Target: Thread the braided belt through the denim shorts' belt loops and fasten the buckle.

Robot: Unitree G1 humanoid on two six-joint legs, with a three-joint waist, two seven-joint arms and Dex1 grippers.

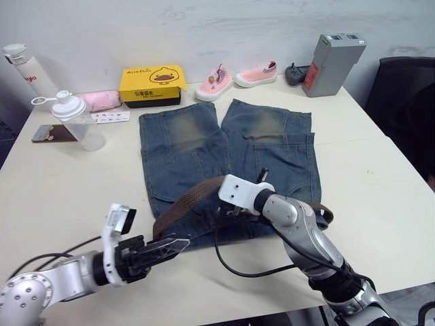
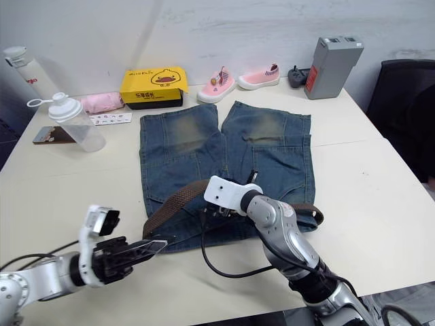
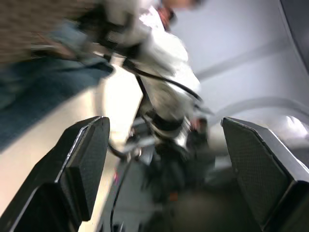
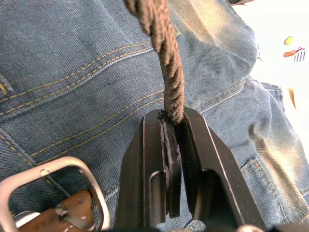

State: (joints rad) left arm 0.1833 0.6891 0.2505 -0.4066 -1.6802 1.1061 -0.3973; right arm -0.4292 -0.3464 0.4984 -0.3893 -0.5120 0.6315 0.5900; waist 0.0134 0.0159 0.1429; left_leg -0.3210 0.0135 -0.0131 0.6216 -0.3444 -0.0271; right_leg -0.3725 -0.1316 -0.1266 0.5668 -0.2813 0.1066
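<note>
Head stereo pair: 2 eyes set high, facing forward and down over the table (image 1: pixel 380 197); the right eye's picture is shifted slightly from the left's.
Shared by both eyes: the denim shorts (image 1: pixel 204 153), the braided belt (image 1: pixel 187 202), both arms, the far wall.
Left wrist view: low at the table's near edge, looking sideways between its 2 fingers (image 3: pixel 84 164) at the right arm and the room behind.
Right wrist view: very near, facing down onto denim, the belt and the buckle (image 4: pixel 53 186).
Shared with head views: shorts and belt.
</note>
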